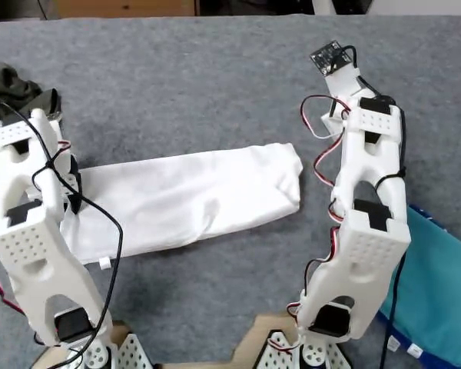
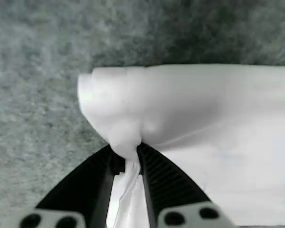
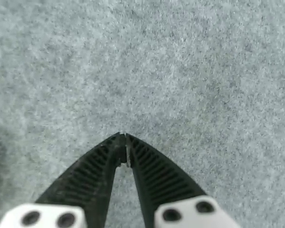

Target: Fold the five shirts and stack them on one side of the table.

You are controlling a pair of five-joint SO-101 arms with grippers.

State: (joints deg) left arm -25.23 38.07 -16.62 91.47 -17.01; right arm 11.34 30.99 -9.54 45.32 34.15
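Note:
A white shirt [image 1: 188,200] lies folded into a long strip across the middle of the grey table. My left gripper [image 2: 127,152] is shut on the white shirt [image 2: 199,128], pinching a bunch of cloth near one end of the strip; in the high view that arm [image 1: 31,215] stands over the strip's left end. My right gripper [image 3: 123,142] is shut with nothing in it, above bare grey felt. The right arm [image 1: 365,192] stands just right of the shirt's other end.
A dark olive garment [image 1: 15,91] lies crumpled at the table's left edge. A teal shirt [image 1: 438,284] lies at the right edge beside the right arm. The grey felt table [image 1: 200,84] stretches bare behind the white shirt.

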